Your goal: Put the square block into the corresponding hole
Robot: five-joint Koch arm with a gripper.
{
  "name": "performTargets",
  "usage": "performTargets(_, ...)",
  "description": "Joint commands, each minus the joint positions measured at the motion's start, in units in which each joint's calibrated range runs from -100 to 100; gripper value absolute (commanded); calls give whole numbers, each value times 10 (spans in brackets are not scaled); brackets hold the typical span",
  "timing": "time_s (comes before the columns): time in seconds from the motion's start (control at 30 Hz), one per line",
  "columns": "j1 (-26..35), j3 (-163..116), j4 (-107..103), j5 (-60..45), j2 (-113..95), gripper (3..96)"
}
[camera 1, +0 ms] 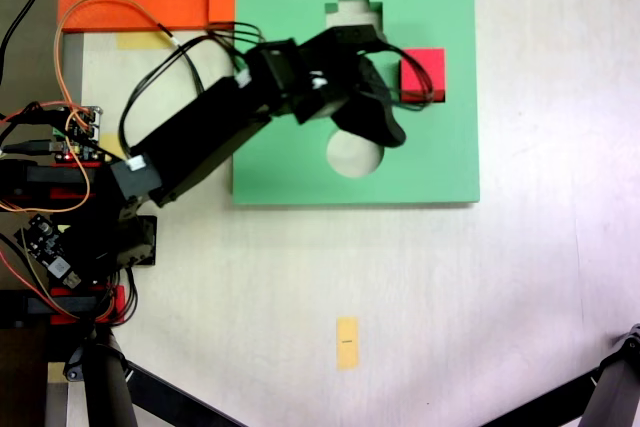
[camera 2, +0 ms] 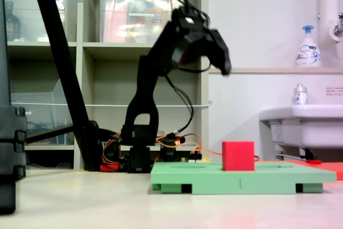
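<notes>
Pale tabletop [camera 1: 420, 277], evenly lit. In the second exterior view, open shelving [camera 2: 107, 52] holding clear bins stands at rear left; white wall [camera 2: 257, 14] at right, with a ledge bearing a pump bottle [camera 2: 307, 46] above a white sink [camera 2: 305, 124].

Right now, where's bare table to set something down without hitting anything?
Free: pale table below the green board, around the yellow tape strip; also the strip at first exterior view's right. Crowded: left edge, arm base and wiring, and over the board under the hand.

Black arm [camera 2: 155, 73] bent high, elbow up; gripper [camera 2: 220, 52] raised, pointing downward; jaw state unclear
</notes>
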Motion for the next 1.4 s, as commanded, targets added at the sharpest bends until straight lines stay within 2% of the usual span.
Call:
performTargets(0.03,-8,23,-23,-18,-110,617)
performTargets(0.27,-14,22,-92,-40,-142,619)
performTargets(0.33,-17,17,-109,-84,-158,617)
performTargets(0.43,-27,8,-109,-205,-159,620)
performTargets(0.6,-48,-1,-109,-238,-250,620)
performTargets(0.73,-83,-1,-109,-338,-343,620)
performTargets(0.83,-98,-12,-109,-361,-391,619)
performTargets(0.97,-121,-215,-6,-382,-542,619)
performTargets(1.07,-134,-502,202,-392,-732,607)
performTargets(1.17,-142,-758,396,-415,-873,546)
performTargets(1.4,-156,-1157,626,-428,-873,547)
